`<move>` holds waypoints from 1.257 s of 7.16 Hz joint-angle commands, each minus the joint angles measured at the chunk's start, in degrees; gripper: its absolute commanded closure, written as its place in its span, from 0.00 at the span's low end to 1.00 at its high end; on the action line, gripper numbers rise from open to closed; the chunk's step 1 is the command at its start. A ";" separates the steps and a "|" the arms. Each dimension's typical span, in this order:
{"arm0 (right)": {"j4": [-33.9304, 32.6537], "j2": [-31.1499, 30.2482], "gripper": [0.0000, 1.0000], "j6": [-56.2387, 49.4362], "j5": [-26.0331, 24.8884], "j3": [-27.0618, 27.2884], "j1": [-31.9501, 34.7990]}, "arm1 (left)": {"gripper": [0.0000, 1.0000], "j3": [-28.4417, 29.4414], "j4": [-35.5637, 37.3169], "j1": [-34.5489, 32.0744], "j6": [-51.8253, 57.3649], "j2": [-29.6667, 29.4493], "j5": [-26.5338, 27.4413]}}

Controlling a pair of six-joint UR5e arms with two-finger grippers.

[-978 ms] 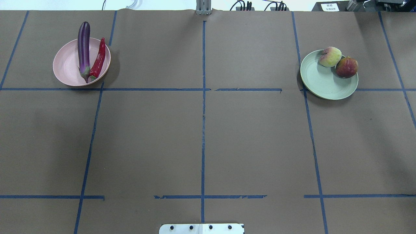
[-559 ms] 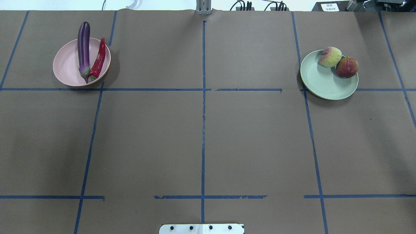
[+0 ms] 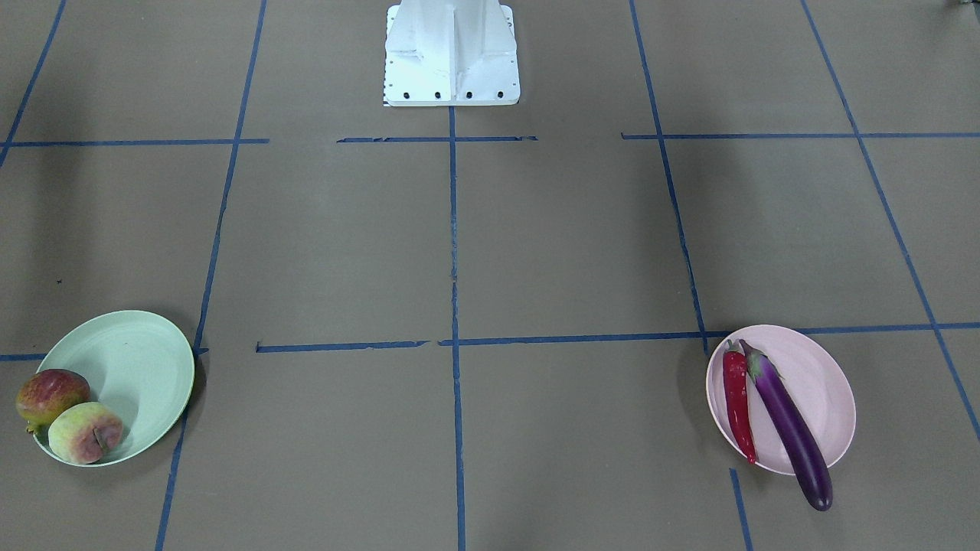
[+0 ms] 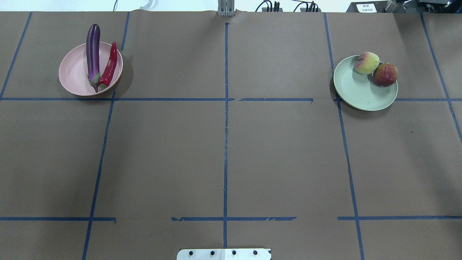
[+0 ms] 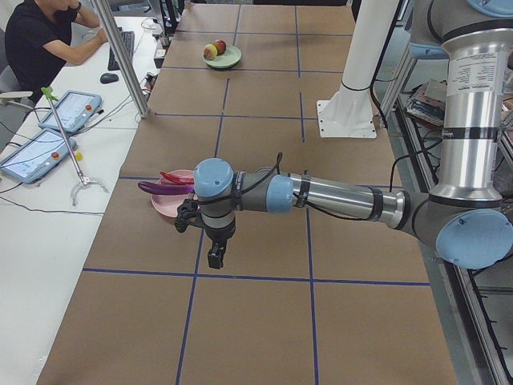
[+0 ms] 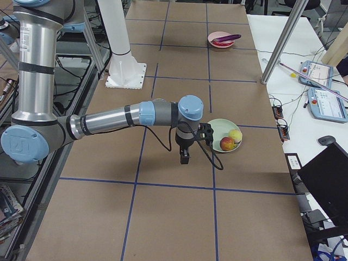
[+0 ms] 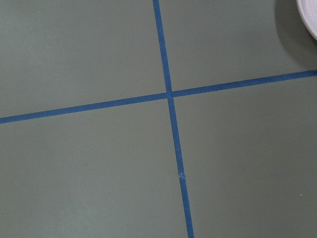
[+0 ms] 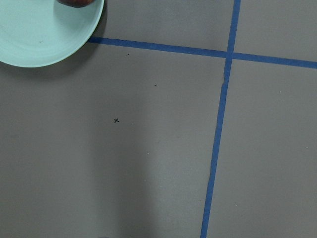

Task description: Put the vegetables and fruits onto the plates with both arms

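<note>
now | left gripper (image 5: 215, 260) near pink plate (image 5: 167, 207) | right gripper (image 6: 185, 159) near green plate (image 6: 216, 130) | jaws unclear

Only side views catch the left gripper (image 5: 215, 260) and the right gripper (image 6: 185, 159), jaws unreadable. Left wrist view clips the pink plate (image 7: 311, 12) to a corner sliver. The green plate (image 8: 39, 34) runs off the right wrist view's top.

Glossy eggplant (image 4: 92, 50) and chili (image 4: 109, 66), matt pink plate (image 4: 74, 74), paper-covered table (image 4: 281, 151)
</note>
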 commanded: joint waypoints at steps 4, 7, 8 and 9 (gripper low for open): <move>-0.03 -0.02 0.00 -0.03 0.00 -0.91 0.00 | 0.00 -3.99 -0.18 0.19 -0.09 4.90 -1.87; 0.06 -0.54 0.00 0.06 0.35 -0.83 -0.09 | 0.00 -3.64 -0.17 0.54 -0.18 5.09 -1.88; 0.06 -0.37 0.00 -0.03 0.26 -1.09 -0.18 | 0.00 -4.08 -0.17 0.63 -0.27 5.09 -1.79; 0.06 -0.37 0.00 -0.03 0.26 -1.09 -0.18 | 0.00 -3.64 -0.09 0.72 -0.18 5.09 -1.27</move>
